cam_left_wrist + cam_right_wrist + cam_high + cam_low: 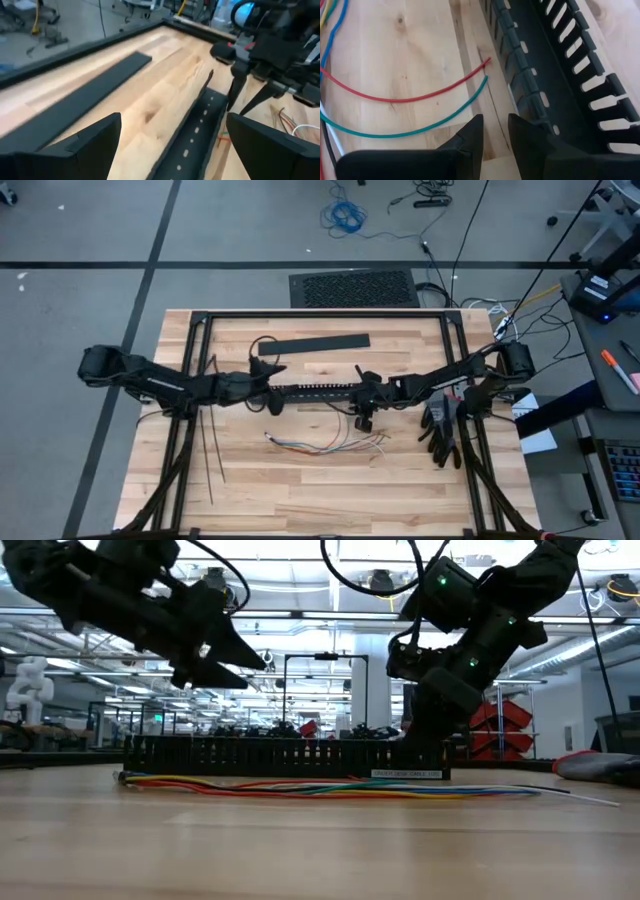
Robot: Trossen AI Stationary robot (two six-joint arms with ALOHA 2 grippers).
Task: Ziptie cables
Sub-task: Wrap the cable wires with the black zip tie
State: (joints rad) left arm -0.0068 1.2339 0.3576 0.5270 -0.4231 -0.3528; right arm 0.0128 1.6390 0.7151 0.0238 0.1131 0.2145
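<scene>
**Q:** Where are the cables lying?

**A:** The cables [325,444] are lying loose on the desk [300,490], a thin bundle of coloured wires with splayed ends, just in front of the long black slotted duct [310,392]. In the right wrist view a red wire [405,95] and a green wire [410,127] are curving across the bare wood beside the duct wall, crossing the other wires at the picture's left edge.

**Q:** And the zipties?

**A:** The zipties [208,445] are lying well apart from the bundle, near the desk's left side — thin dark strips, untouched.

**Q:** What are the arms doing?

**A:** The right gripper [364,418] is hovering low at the duct's right end, just beside the wires' splayed ends. Its fingers [472,137] are standing narrow, with only a slim gap between them, and nothing is showing in that gap. The left gripper [272,385] is hanging above the duct's left end, jaws spread wide and empty.

**Q:** Which step is this?

**A:** It looks like an early one — the wires are ungathered and no ziptie is around them. The right arm seems to be lining up on the wires.

**Q:** What does the next move call for?

**A:** Probably gathering the thin strands into one bunch and pinching them squarely, since they sit flat on the wood and could slip past the fingertips. A ziptie also needs fetching from the left.

**Q:** Anything else there?

**A:** A flat black bar [312,344] is lying toward the far edge.
</scene>
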